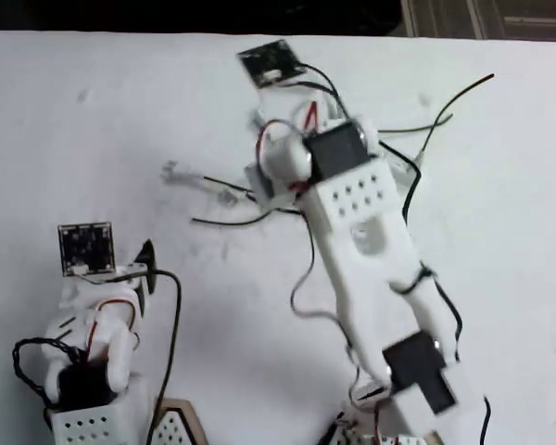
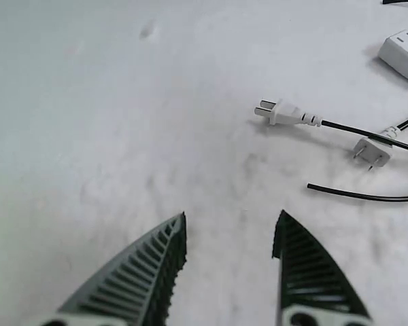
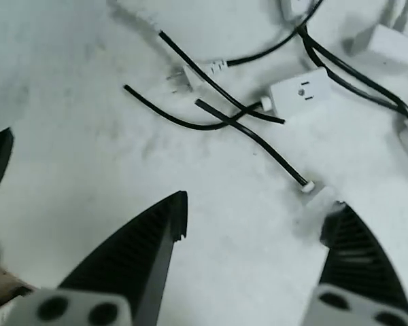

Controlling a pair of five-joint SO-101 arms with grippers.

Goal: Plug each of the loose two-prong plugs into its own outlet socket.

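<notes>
1. Marks on the face of the outlet (image 3: pixel 300 95) are too small to read
2. The left gripper (image 2: pixel 229 227) is released, its jaws spread and holding nothing, low over the white table (image 1: pixel 74 139)
3. One plug (image 2: pixel 279 112) lies flat on the table ahead of the left gripper, well apart from it, with both prongs bare and a black cord (image 2: pixel 367 129) trailing off its back
4. The second plug (image 2: pixel 370 153) lies farther out, near that cord, loose on the table with its prongs bare
5. The right gripper (image 3: pixel 258 204) is also released, jaws wide with nothing between them
6. The outlet sits ahead of the right gripper and apart from it, its face bare, and black cords cross on the table between them
7. A cord end (image 3: pixel 306 185) with a white tip lies near one fingertip of the right gripper, and whether they touch cannot be told
8. In the high view the left arm (image 1: pixel 93 371) is at the near table edge, and the right arm (image 1: pixel 361 222) stretches to the middle over the tangled cords
</notes>
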